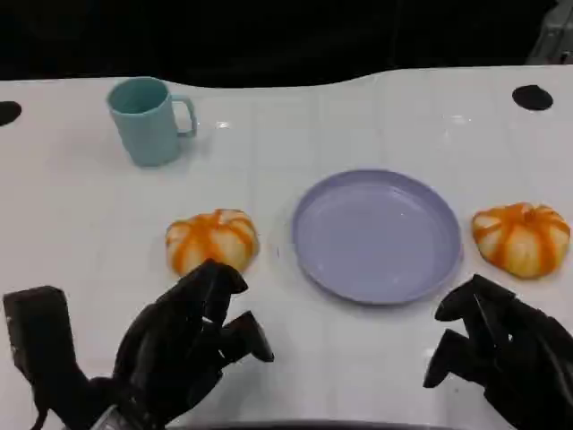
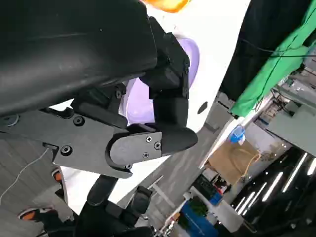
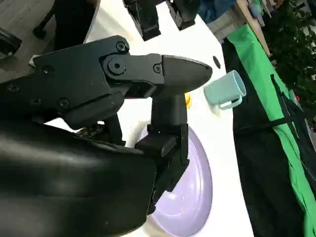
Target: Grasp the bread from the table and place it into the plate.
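Two orange-and-white striped breads lie on the white table: one left of the lilac plate, the other right of it. The plate holds nothing. My left hand hovers just in front of the left bread, fingers apart, touching nothing. Low at the right, my right hand sits in front of the right bread, also holding nothing. In the left wrist view the plate and an edge of bread lie beyond the fingers. The right wrist view has the plate under its fingers.
A teal mug stands at the back left, seen also in the right wrist view as the mug. Two black round holes mark the table's far corners. The table's back edge meets a dark backdrop.
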`<move>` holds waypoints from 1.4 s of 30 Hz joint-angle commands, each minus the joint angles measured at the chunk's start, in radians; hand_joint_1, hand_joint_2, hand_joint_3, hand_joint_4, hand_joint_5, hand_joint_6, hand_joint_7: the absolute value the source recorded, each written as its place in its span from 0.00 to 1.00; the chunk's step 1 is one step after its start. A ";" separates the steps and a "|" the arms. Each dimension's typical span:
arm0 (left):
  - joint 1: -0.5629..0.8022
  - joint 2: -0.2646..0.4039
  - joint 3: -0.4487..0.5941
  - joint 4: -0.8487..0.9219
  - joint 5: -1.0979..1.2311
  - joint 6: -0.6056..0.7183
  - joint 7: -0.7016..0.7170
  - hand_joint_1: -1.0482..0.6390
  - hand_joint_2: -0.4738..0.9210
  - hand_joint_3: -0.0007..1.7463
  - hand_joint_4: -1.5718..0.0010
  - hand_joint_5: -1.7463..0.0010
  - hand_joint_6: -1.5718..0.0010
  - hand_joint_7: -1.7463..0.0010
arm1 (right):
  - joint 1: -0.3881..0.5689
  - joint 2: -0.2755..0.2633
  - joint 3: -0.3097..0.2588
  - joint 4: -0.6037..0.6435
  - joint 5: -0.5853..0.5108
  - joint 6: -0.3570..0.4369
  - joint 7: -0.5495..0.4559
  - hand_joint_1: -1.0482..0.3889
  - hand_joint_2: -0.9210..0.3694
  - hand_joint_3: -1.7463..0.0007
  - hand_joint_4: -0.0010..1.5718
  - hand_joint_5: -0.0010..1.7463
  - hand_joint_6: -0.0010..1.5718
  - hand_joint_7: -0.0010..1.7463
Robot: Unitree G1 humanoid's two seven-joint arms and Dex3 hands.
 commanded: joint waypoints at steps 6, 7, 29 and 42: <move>-0.004 0.018 0.002 0.006 0.013 -0.010 -0.008 0.29 1.00 0.28 0.50 0.00 0.66 0.00 | 0.000 -0.006 -0.011 -0.012 0.007 -0.002 -0.003 0.44 0.00 0.74 0.40 1.00 0.32 0.91; -0.004 0.019 0.003 0.006 0.011 -0.009 -0.009 0.29 1.00 0.28 0.50 0.00 0.66 0.00 | 0.000 -0.004 -0.011 -0.012 0.008 -0.001 -0.004 0.44 0.00 0.74 0.40 1.00 0.32 0.91; -0.054 0.102 -0.063 0.031 0.240 -0.226 -0.042 0.30 1.00 0.11 0.66 0.12 0.69 0.35 | -0.005 0.007 -0.001 -0.018 -0.001 0.007 -0.024 0.44 0.00 0.74 0.40 1.00 0.32 0.91; -0.094 0.308 -0.178 0.012 0.768 -0.579 0.012 0.36 0.95 0.00 0.94 0.46 0.68 0.90 | -0.019 0.017 -0.002 -0.018 0.005 0.024 -0.031 0.44 0.00 0.75 0.40 1.00 0.31 0.92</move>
